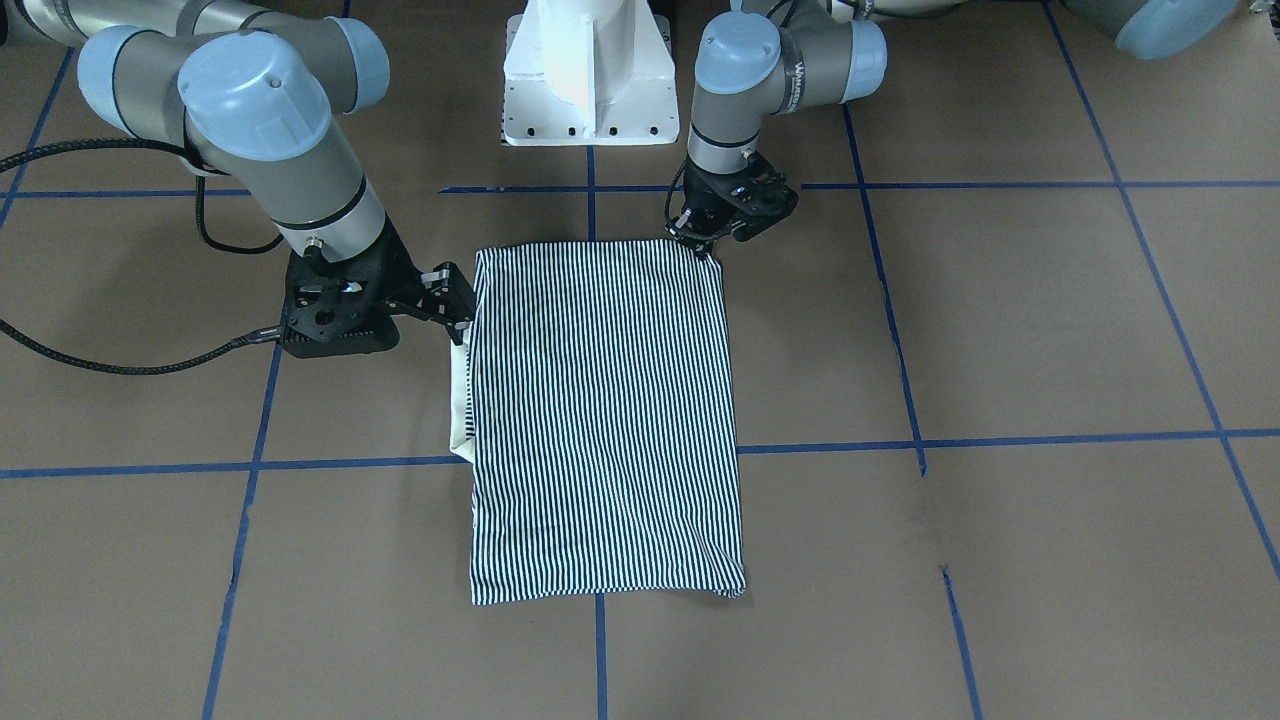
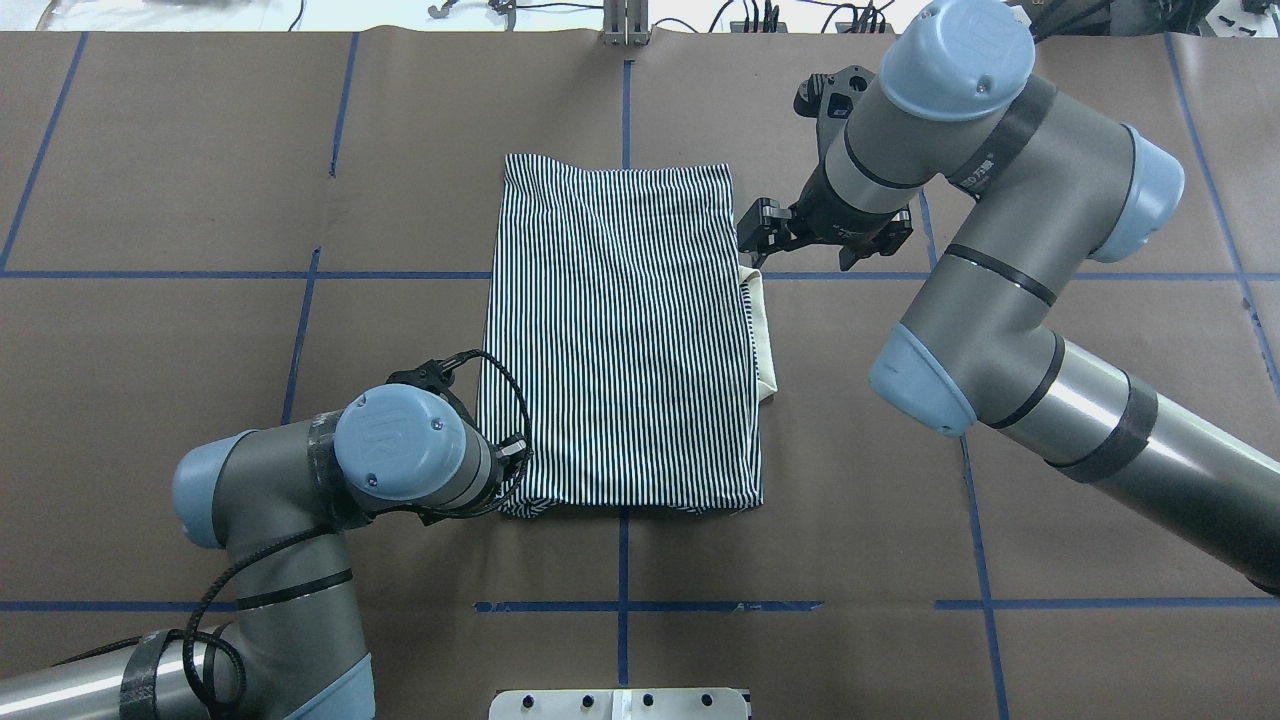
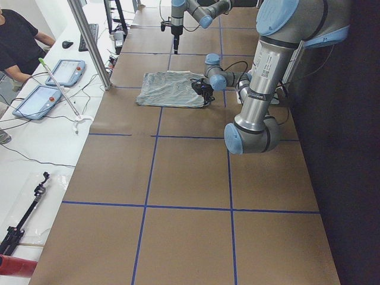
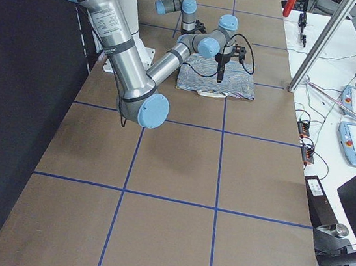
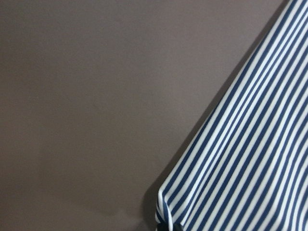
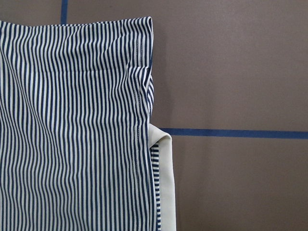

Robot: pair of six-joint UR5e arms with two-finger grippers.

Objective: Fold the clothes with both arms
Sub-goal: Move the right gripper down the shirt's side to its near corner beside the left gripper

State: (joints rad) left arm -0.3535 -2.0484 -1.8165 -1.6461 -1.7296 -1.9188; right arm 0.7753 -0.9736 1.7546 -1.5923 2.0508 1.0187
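Mid-fold. Polo shirt point(image 1: 600, 420) flat at bench point(image 1: 1000, 330) centre, folded to rectangle, cream collar point(image 1: 462, 400) peeking at left edge, front view. Left gripper point(image 1: 703, 245) jaws pinched on upper-right corner; right gripper point(image 1: 458, 300) jaws apparently apart at upper-left edge. Next, probably: close right, lift both evenly, fold over.

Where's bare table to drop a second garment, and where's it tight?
Widest patch: brown table on the robot's left of the folded navy-and-white striped polo shirt, beyond the left arm. Also the strip between its near hem and the white pedestal base. Tight: the left pincer at the near-left corner, the right pincer beside the cream collar.
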